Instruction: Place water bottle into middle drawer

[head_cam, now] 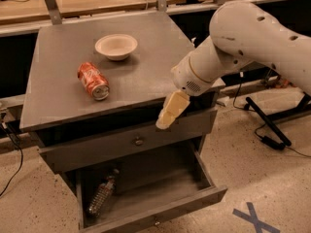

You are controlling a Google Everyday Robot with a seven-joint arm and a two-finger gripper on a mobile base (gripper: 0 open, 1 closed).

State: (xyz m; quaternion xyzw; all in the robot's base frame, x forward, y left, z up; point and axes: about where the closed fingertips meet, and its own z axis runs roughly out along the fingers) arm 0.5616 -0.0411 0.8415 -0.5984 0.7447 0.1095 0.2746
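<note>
the water bottle point(102, 196) lies on its side inside the middle drawer point(160, 216). the drawer is pulled out wide. the bottle is in the left part of the drawer, close beside the left wall. its long way runs from the front of the drawer to the back, tipped a little to the right. the thin end seems to point to the back.

the gripper point(170, 113) is up higher, in front of the edge of the grey cabinet top point(146, 69). it hangs just over the shut top drawer point(97, 152) and points down and to the left. i cannot tell if the gripper is open or closed. nothing shows in it.

so the bottle lies down and to the left of the gripper, well apart from it. the big white arm point(252, 38) comes in from the right side.

an orange-red soda can point(93, 80) lies on the cabinet top, and a small white bowl point(116, 46) sits behind it.

i think the job looks done, since the bottle is in the drawer and nothing is touching it. the next move, i guess, is just to lift the arm away without bumping the can or the drawer front.
</note>
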